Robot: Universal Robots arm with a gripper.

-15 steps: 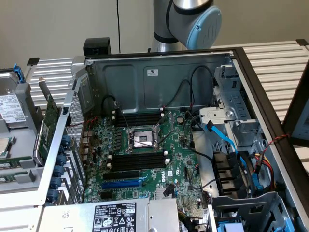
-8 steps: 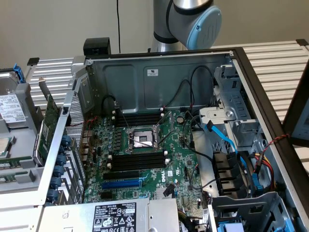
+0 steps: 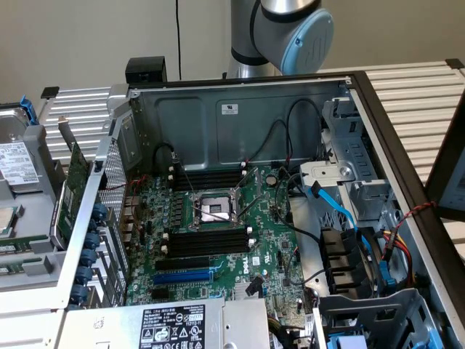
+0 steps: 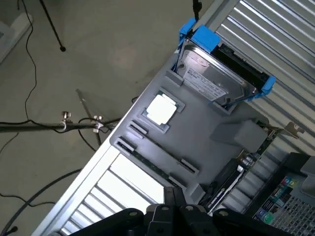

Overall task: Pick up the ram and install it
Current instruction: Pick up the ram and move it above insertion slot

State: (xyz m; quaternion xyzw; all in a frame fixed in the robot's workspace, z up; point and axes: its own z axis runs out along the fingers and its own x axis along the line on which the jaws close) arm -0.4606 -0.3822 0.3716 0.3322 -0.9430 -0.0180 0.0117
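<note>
The ram point(image 4: 150, 164) is a long, thin dark green stick lying in a narrow groove of the grey parts tray point(image 4: 206, 132). In the wrist view my gripper point(image 4: 173, 192) hangs above the tray's near edge, close to one end of the ram, shut, with nothing in it. In the exterior view the ram point(image 3: 22, 247) looks like a green strip at the far left edge, on the tray beside the open computer case point(image 3: 240, 109). The motherboard point(image 3: 218, 218) lies flat inside the case, with black memory slots point(image 3: 211, 240) on either side of the processor socket point(image 3: 212, 209).
The tray also holds a hard drive point(image 4: 216, 78) in a blue caddy and a square processor point(image 4: 161, 109). An expansion card point(image 3: 73, 193) stands upright between tray and case. Cables point(image 3: 341, 218) and drive bays fill the case's right side. My arm's joint point(image 3: 290, 29) rises behind the case.
</note>
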